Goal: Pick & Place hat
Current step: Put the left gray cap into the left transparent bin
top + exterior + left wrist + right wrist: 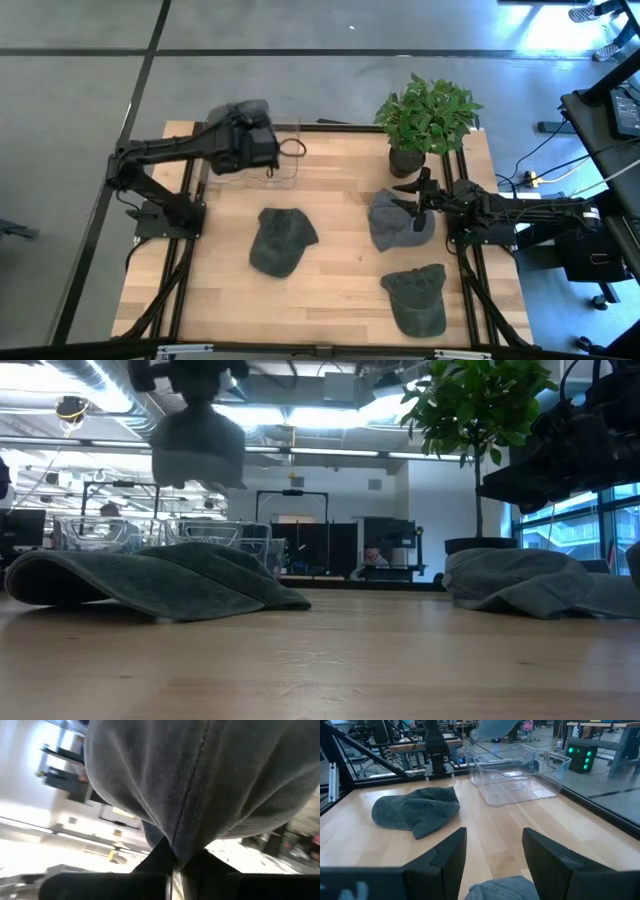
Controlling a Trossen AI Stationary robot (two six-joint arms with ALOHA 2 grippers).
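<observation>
- High view puts the left gripper (pixel 243 135) over the clear bin (pixel 268 158) at the far left of the table, with a grey hat (pixel 240 112) bunched in it
- Left wrist view shows its fingers pinched together on a fold of that hat's cloth (pixel 200 785), the fabric hanging from the grip
- Low view has the held hat (pixel 198 445) raised well above the tabletop
- Right gripper (pixel 418 200) hovers over the hat near the plant (pixel 398 220), beside the potted plant (pixel 425 115); in the right wrist view its fingers (pixel 445 857) stand apart with hat cloth showing between them, gripping nothing
- Two more hats lie on the wood: the middle hat (pixel 280 240) and the front hat (pixel 418 298)
- Risk, as I judge it: the hold is only on a narrow pinch of soft cloth, so it could slip early, or the brim could drape over the bin's rim on release and leave the hat half out
- Bin contents: the right wrist view shows the clear bin (pixel 512 777) with nothing inside it, and the carried hat is not yet in it
</observation>
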